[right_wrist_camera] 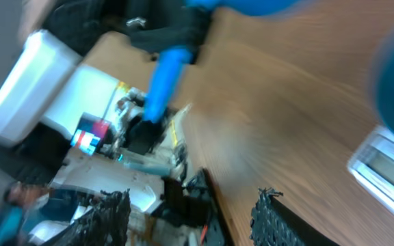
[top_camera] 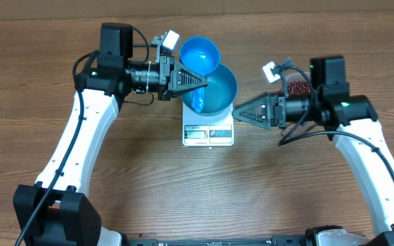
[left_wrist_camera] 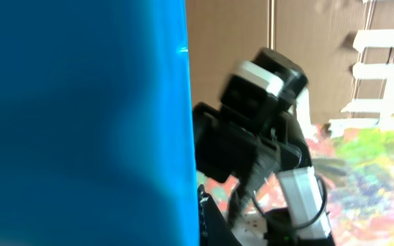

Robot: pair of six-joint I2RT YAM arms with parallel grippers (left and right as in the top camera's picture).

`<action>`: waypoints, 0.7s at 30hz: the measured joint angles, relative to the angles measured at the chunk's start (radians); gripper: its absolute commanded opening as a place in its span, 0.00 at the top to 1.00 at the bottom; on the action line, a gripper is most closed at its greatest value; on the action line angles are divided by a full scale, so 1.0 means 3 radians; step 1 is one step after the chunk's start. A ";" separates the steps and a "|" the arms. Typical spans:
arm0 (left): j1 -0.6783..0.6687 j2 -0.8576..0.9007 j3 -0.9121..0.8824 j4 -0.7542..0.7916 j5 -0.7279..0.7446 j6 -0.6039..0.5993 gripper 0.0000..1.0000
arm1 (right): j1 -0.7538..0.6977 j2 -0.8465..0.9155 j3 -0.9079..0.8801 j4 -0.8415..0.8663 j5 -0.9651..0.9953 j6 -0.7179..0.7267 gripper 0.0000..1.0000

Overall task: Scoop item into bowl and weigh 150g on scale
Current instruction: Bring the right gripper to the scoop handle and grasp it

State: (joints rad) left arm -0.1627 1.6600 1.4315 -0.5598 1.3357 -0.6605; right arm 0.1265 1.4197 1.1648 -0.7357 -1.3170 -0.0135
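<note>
**Left gripper clamped on scoop; right gripper part open and empty**

Item 1, scale (top_camera: pixel 208 134): white, square, display along its front edge; stands on the wooden table (top_camera: pixel 149 178); taken as the landmark for all entries.

Item 2, bowl (top_camera: pixel 223 90): bright blue, round, deep; sits on top of the scale, overhanging its back edge.

Item 3, left gripper (top_camera: pixel 204 80): reaches in from the left of the scale, over the bowl's left rim; jaws fully closed on the blue scoop (top_camera: pixel 198 53); the scoop's round head lies behind the scale, past the bowl's far rim; its handle runs forward over the bowl; the left wrist view is half filled by the blue surface.

Item 4, right gripper (top_camera: pixel 240 113): just right of the scale, tips pointing at it; in the right wrist view the jaws stand partly apart with nothing between them; contact with the bowl cannot be told.

Item 5, beans (top_camera: pixel 297 87): dark red-brown pile, well right of the scale and further back, partly hidden by the right arm.
</note>
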 measured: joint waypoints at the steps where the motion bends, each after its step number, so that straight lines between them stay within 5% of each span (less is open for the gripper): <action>1: -0.0005 0.0000 -0.0001 0.0070 -0.0022 -0.0098 0.96 | 0.0067 0.0009 0.0000 0.0175 -0.0135 0.0028 0.42; 21: -0.0251 0.0003 -0.0019 0.1297 0.0050 -0.1209 0.96 | 0.0596 0.0009 0.0001 0.2243 0.0403 0.2230 0.55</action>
State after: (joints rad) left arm -0.2379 1.6608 1.4258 -0.1707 1.3506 -1.0233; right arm 0.3054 1.4223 1.1652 -0.0628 -1.1961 0.6556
